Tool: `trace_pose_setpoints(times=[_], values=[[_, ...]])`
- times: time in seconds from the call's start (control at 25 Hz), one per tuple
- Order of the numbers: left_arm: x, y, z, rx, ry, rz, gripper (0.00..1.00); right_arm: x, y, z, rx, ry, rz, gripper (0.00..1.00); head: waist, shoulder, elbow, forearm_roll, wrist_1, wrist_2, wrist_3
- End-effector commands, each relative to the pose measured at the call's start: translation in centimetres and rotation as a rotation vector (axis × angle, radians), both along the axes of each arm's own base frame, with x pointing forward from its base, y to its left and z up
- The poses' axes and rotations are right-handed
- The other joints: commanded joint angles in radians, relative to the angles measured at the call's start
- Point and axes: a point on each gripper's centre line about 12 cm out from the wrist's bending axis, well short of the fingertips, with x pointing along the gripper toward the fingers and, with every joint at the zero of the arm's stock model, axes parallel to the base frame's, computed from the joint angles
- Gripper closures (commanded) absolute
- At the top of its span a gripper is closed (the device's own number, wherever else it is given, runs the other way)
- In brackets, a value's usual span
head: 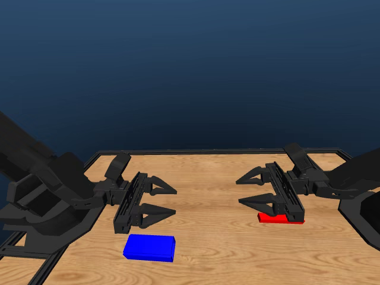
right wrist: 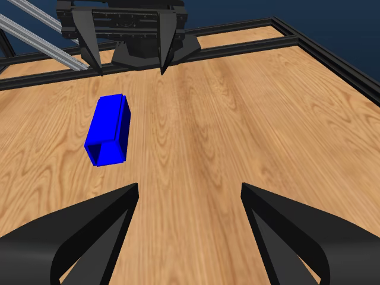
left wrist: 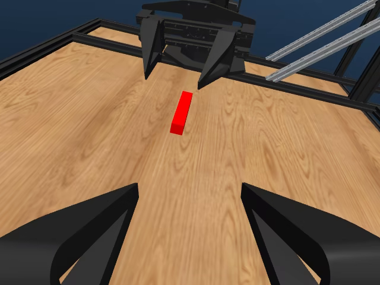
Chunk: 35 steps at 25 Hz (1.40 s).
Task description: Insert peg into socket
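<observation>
The red peg (head: 281,218) lies flat on the wooden table, partly hidden beneath my right gripper (head: 238,192), which hovers open just above it and holds nothing. In the left wrist view the peg (left wrist: 182,112) shows whole, lying on the table below the right gripper (left wrist: 178,80). The blue socket (head: 149,247) rests on the table in front of and below my left gripper (head: 174,201), which is open and empty and not touching it. Seen from the right wrist, the socket (right wrist: 107,130) lies off to one side of the line between the two grippers, and its near end face looks hollow.
A black frame (head: 196,151) edges the wooden table. Silver rails (left wrist: 320,41) stand to one side of the right arm's base. The left arm's bulky links (head: 41,190) fill the table's left side, and the right arm's body (head: 356,184) fills the right.
</observation>
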Motion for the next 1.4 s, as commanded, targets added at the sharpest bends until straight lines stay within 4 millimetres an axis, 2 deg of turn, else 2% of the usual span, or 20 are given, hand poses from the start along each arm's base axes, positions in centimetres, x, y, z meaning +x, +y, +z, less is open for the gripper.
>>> trace_pose_setpoints(times=[0.04, 0.16, 0.2, 0.24, 0.36, 0.56, 0.72, 0.84, 0.88, 1.04, 1.2, 1.28, 1.36, 1.4], values=[[-1.3, -2.4, -0.7, -0.038, 0.072, -0.056, 0.0, -0.3, -0.6, 0.0, 0.019, -0.017, -0.019, 0.0, -0.002, 0.022, -0.025, 0.001, 0.006, 0.005, 0.015], [-1.1, -3.0, -1.1, -0.079, 0.102, -0.042, 0.0, -0.5, -0.8, 0.0, 0.022, -0.013, -0.022, 0.0, -0.006, 0.035, -0.029, 0.001, 0.011, 0.007, 0.011], [-1.6, -3.0, -1.3, -0.094, 0.105, -0.037, 0.0, -0.5, -0.9, -0.1, 0.023, -0.012, -0.023, 0.0, -0.007, 0.037, -0.03, 0.001, 0.013, 0.007, 0.01], [-2.2, -3.0, -2.3, -0.109, 0.151, -0.029, 0.0, -0.6, -0.9, -0.1, 0.024, -0.011, -0.025, 0.0, -0.008, 0.041, -0.031, 0.001, 0.014, 0.008, 0.007], [-2.2, -3.4, -3.1, -0.166, 0.184, -0.02, 0.0, -0.9, -1.1, -0.2, 0.032, -0.003, -0.033, 0.0, -0.008, 0.05, -0.035, 0.001, 0.019, 0.009, -0.004], [-3.2, -4.5, -6.4, -0.234, 0.297, -0.02, 0.0, -1.7, -1.3, -0.8, 0.057, 0.012, -0.056, 0.0, -0.003, 0.067, -0.043, 0.003, 0.019, 0.02, -0.019], [-2.8, -5.9, -8.1, -0.319, 0.338, -0.024, 0.0, -2.4, -1.6, -1.1, 0.073, 0.019, -0.078, 0.0, 0.001, 0.076, -0.048, 0.004, 0.028, 0.024, -0.03], [-2.9, -7.0, -10.6, -0.374, 0.439, -0.019, 0.0, -3.3, -1.6, -2.1, 0.096, 0.054, -0.092, 0.0, 0.002, 0.079, -0.05, 0.004, 0.032, 0.023, -0.037], [-3.3, -6.8, -11.1, -0.35, 0.447, -0.006, 1.0, -3.7, -1.4, -2.5, 0.108, 0.071, -0.091, 0.0, 0.002, 0.08, -0.05, 0.004, 0.034, 0.021, -0.039], [-3.2, -6.3, -11.3, -0.333, 0.42, 0.007, 1.0, -5.7, -0.5, -5.0, 0.164, 0.176, -0.099, 0.0, -0.007, 0.082, -0.051, 0.0, 0.038, 0.014, -0.046], [-2.3, -6.5, -10.5, -0.315, 0.373, -0.028, 1.0, -8.1, 0.4, -7.3, 0.224, 0.251, -0.119, 0.0, -0.041, 0.085, -0.052, -0.012, 0.031, -0.007, -0.072], [-1.0, -6.4, -9.0, -0.312, 0.301, -0.037, 1.0, -8.8, 0.9, -8.0, 0.245, 0.276, -0.124, 0.0, -0.062, 0.085, -0.052, -0.018, 0.029, -0.016, -0.079], [-0.9, -5.9, -8.3, -0.286, 0.289, -0.045, 1.0, -10.3, 1.0, -9.1, 0.253, 0.326, -0.143, 0.0, -0.083, 0.085, -0.053, -0.024, 0.028, -0.024, -0.083], [-0.5, -5.5, -7.7, -0.297, 0.271, -0.024, 1.0, -10.3, 1.0, -9.2, 0.255, 0.314, -0.15, 0.0, -0.089, 0.085, -0.053, -0.026, 0.027, -0.026, -0.084]])
